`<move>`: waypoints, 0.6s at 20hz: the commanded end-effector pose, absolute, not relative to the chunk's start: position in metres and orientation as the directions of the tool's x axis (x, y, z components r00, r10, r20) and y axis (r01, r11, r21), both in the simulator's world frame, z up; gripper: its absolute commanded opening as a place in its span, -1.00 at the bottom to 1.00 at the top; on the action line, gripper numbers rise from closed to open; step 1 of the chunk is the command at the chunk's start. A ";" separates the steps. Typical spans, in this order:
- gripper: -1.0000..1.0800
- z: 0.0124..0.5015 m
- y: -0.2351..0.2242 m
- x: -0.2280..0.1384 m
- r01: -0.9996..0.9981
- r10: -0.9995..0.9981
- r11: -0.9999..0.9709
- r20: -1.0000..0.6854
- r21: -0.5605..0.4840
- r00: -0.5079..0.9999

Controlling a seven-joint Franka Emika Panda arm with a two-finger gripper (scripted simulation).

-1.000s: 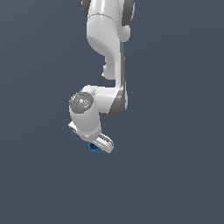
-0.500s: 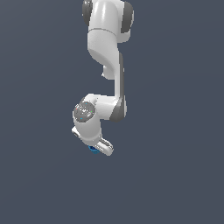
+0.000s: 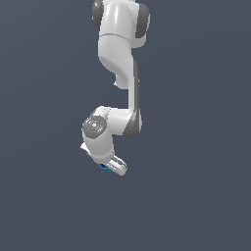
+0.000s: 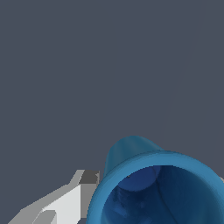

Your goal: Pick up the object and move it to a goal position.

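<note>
The object, a small blue cup with a rimmed top (image 4: 153, 183), fills the lower right of the wrist view close to the camera, its open mouth facing the lens. My gripper (image 4: 155, 179) is shut on it: one pale finger (image 4: 65, 203) presses its side, while the other finger barely shows at the picture's edge. In the exterior view only a sliver of the blue cup (image 3: 103, 167) peeks out under the white hand, with the gripper (image 3: 107, 167) at the low end of the bent arm.
Behind the arm and the cup there is only a plain dark grey background. No table edge, goal mark or other object shows in either view.
The wrist and elbow have sunk slightly and the hand has turned a little. Less of the blue cup shows under the hand than a second ago. The grip stays the same.
</note>
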State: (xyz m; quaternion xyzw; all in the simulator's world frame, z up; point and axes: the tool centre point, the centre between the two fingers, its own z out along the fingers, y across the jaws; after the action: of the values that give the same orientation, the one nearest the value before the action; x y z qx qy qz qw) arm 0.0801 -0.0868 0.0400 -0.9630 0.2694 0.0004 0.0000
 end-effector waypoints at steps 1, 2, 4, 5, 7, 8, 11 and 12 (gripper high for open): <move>-1.00 0.040 -0.087 0.080 -0.519 -0.519 -0.855 0.000 0.000 0.855; -1.00 0.040 -0.087 0.080 -0.519 -0.519 -0.855 0.000 0.000 0.855; -1.00 0.040 -0.087 0.080 -0.519 -0.519 -0.855 0.000 0.000 0.855; -1.00 0.040 -0.087 0.080 -0.519 -0.519 -0.855 -0.001 0.000 0.855; -1.00 0.041 -0.086 0.080 -0.519 -0.519 -0.855 -0.001 0.000 0.855; -1.00 0.042 -0.086 0.079 -0.519 -0.519 -0.855 -0.001 0.000 0.855; -1.00 0.047 -0.082 0.078 -0.519 -0.519 -0.855 -0.001 0.000 0.855; -1.00 0.050 -0.081 0.077 -0.519 -0.519 -0.855 -0.001 0.000 0.855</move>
State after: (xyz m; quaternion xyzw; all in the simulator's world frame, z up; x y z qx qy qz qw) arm 0.0770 -0.0832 0.0455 -0.9630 0.2696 0.0014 -0.0003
